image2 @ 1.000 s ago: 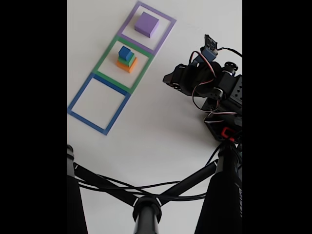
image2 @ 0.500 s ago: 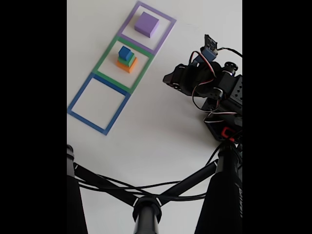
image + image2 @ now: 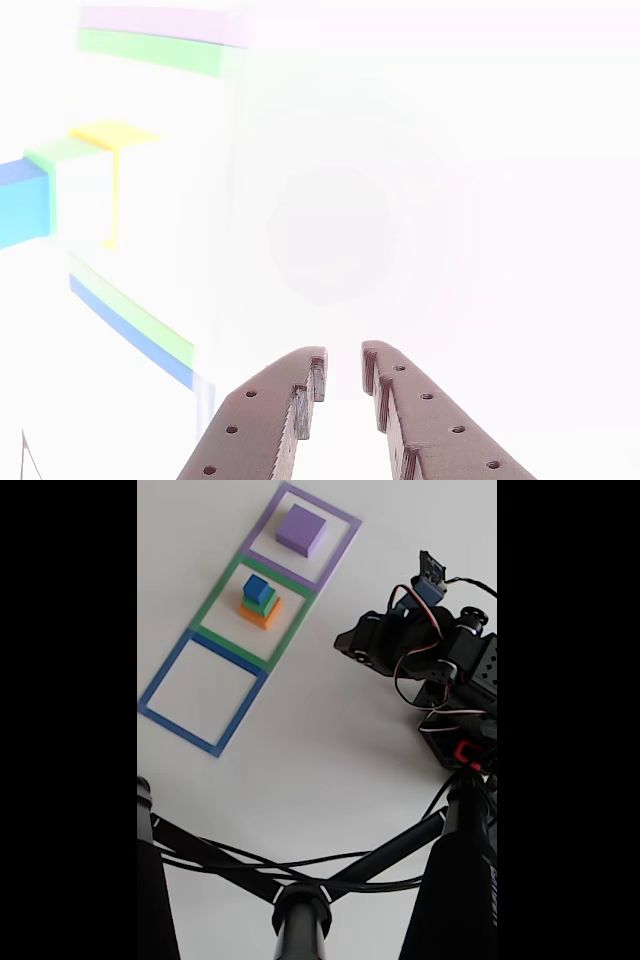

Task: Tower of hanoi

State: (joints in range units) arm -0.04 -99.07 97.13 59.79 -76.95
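Note:
In the fixed view the tower of hanoi is split: a purple block (image 3: 301, 530) sits alone inside the purple outline (image 3: 342, 556). A small blue cube (image 3: 257, 588) tops a green block (image 3: 264, 602) on an orange block (image 3: 261, 614) inside the green outline (image 3: 217, 602). My gripper (image 3: 347, 641) hangs at the folded arm's left end, to the right of that stack and apart from it. The washed-out other view has my gripper (image 3: 343, 362) at the bottom, its brown fingers almost together with a thin slit and nothing between them. The stack's blue cube (image 3: 22, 200) shows at the left edge.
An empty blue outline (image 3: 163, 673) lies nearest the camera on the white table (image 3: 330, 750). Black tripod legs and cables (image 3: 300, 875) cross the bottom of the fixed view. The arm's base and wiring (image 3: 462, 710) stand at the right.

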